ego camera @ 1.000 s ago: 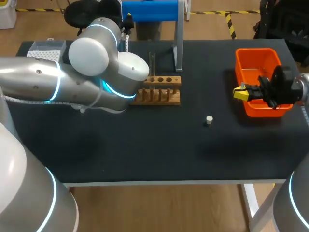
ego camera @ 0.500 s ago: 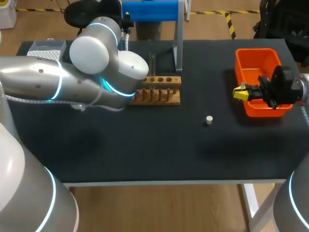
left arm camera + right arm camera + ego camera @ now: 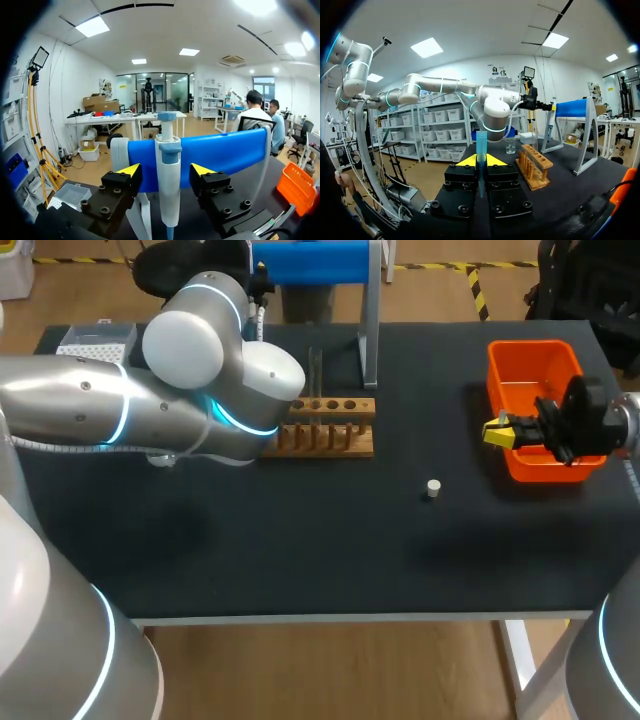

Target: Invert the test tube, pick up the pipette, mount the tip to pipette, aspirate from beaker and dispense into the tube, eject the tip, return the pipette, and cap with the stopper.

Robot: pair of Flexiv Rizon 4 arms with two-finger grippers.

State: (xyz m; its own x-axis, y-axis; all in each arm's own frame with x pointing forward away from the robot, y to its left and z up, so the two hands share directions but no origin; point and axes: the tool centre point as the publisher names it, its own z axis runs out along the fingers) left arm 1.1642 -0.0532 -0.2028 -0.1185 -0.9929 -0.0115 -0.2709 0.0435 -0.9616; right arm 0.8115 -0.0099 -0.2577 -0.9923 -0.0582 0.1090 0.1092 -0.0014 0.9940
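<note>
White-and-blue plastic pipette (image 3: 169,185) hangs on the blue stand (image 3: 225,152) at the far edge of the table (image 3: 300,550). Our left gripper (image 3: 165,171), fingers wide, has crept closer around it, so we judge grasping comes next. Our right gripper (image 3: 481,161) clamps the bluish test tube (image 3: 481,145).

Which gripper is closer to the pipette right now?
Left. The left gripper has the pipette between its open fingers at the blue stand. The right gripper is across the table by the orange bin, shut on a test tube.
</note>
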